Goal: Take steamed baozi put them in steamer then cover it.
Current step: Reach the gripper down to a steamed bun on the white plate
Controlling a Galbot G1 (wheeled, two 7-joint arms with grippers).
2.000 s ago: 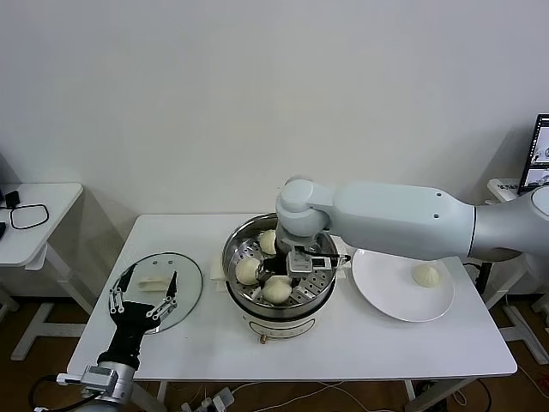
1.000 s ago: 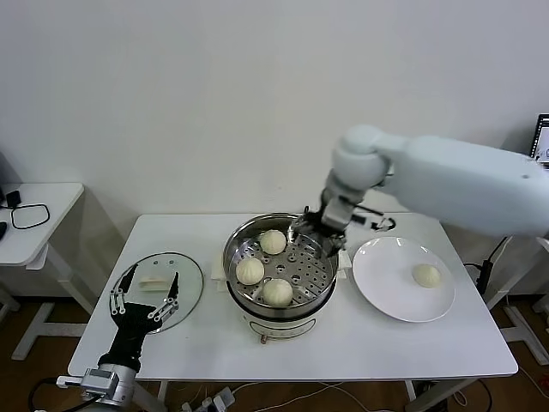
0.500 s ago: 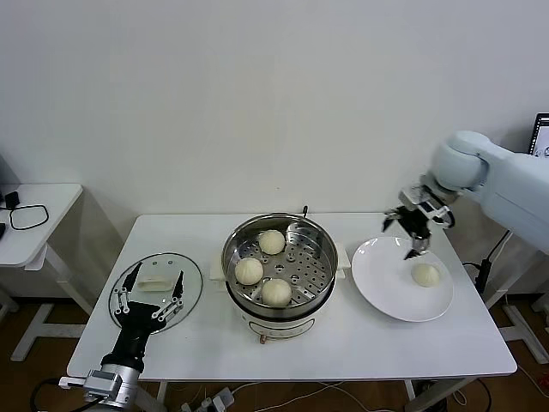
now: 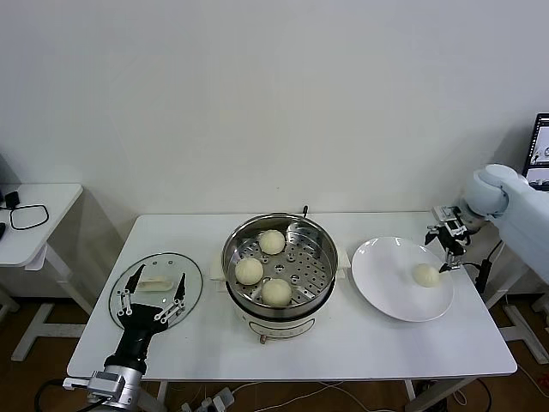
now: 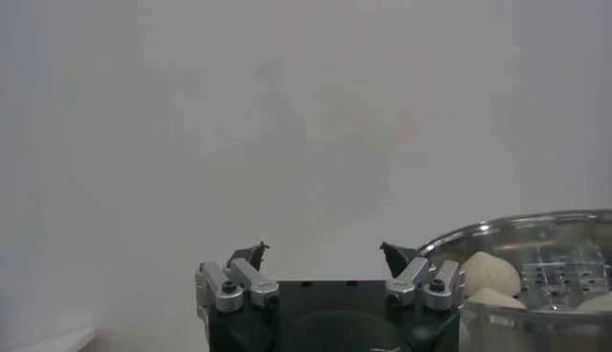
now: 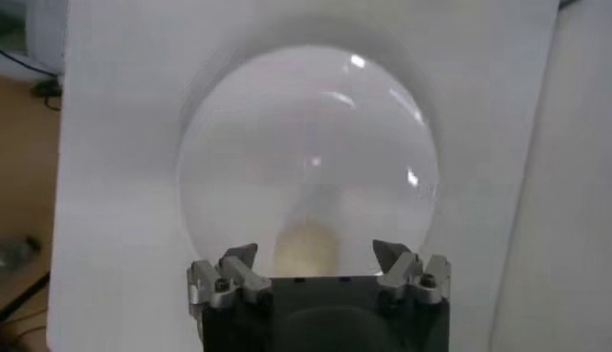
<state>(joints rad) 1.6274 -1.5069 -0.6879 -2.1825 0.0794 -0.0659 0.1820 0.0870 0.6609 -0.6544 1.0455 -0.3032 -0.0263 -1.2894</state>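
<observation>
Three steamed baozi (image 4: pixel 273 242) (image 4: pixel 249 270) (image 4: pixel 276 292) lie on the perforated tray of the steamer (image 4: pixel 320 243) at mid-table. One more baozi (image 4: pixel 425 275) rests on the white plate (image 4: pixel 386 287) to the right. My right gripper (image 4: pixel 448 241) hangs open and empty above the plate's far right edge, with that baozi (image 6: pixel 306 248) just beyond its jaws. The cover (image 4: pixel 190 283), a glass lid with a white handle, lies flat at the left of the table. My left gripper (image 4: pixel 153 294) stands open over the cover's near edge, holding nothing; the steamer (image 5: pixel 535 239) shows beside it.
A small white side table (image 4: pixel 39 219) with a black loop of cable stands far left. A monitor (image 4: pixel 539 150) peeks in at the right edge. Bare tabletop (image 4: pixel 360 343) lies in front of the steamer and plate.
My right arm has left the steamer and swung right, past the plate's far side, to its right edge. The left gripper has stayed by the cover, with a slight shift.
</observation>
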